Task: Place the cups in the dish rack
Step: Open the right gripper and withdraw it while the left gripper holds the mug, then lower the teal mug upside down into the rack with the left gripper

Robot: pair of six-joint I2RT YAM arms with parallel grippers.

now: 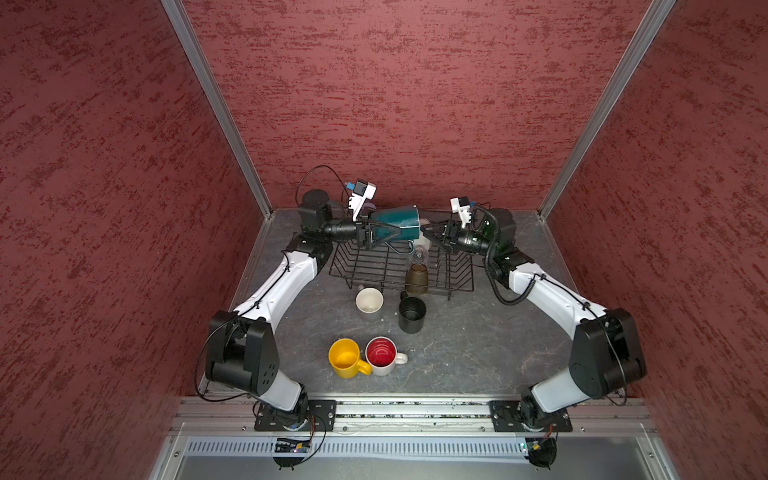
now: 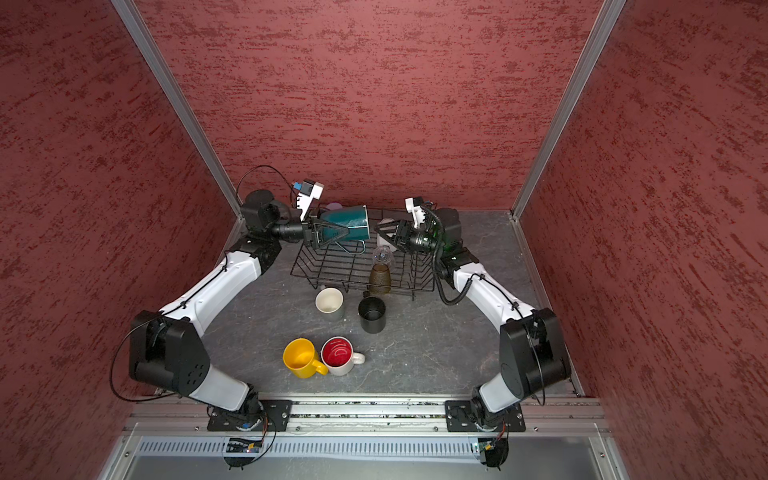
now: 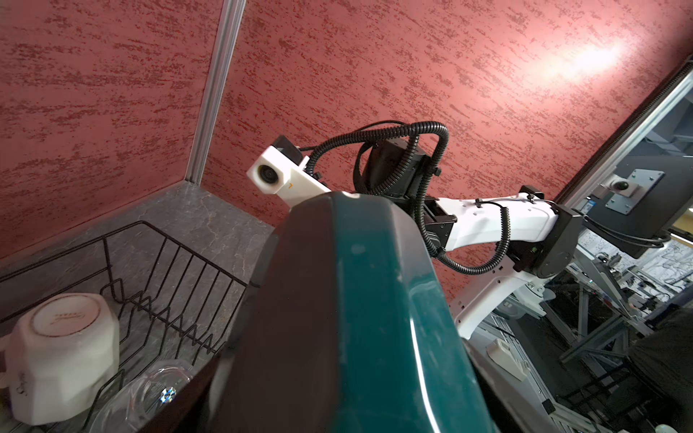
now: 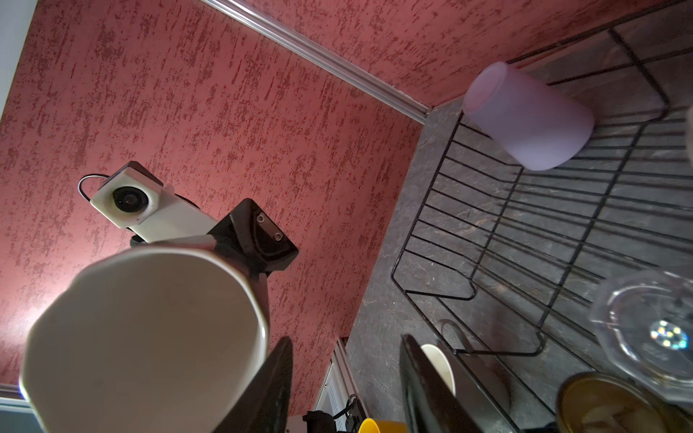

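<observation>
Mid-load: left gripper [image 1: 394, 233] pinching dark teal glazed mug [image 1: 395, 218] above black wire dish rack [image 1: 449, 289]; right gripper [image 1: 427, 232] spread and empty.

Nearest, on grey stone-pattern counter [image 1: 478, 345]: yellow ceramic mug [image 1: 347, 357] and white mug with red inside [image 1: 381, 355], upright, side by side. Further in, just before rack's near rim: grey mug with pale inside [image 1: 369, 302] and black mug [image 1: 411, 313], upright, slightly apart. Inside rack at near side: amber textured glass tumbler [image 1: 417, 279], mouth down; behind it, clear glass [image 1: 419, 254], base up; beyond, white faceted mug [image 3: 63, 352], base up. Tilted at rack's far left corner: lavender tumbler [image 4: 528, 116]. Teal mug on its side in the air over far left part of rack, mouth toward right gripper, handle hanging down. Right gripper tips just beside teal mug's rim.
</observation>
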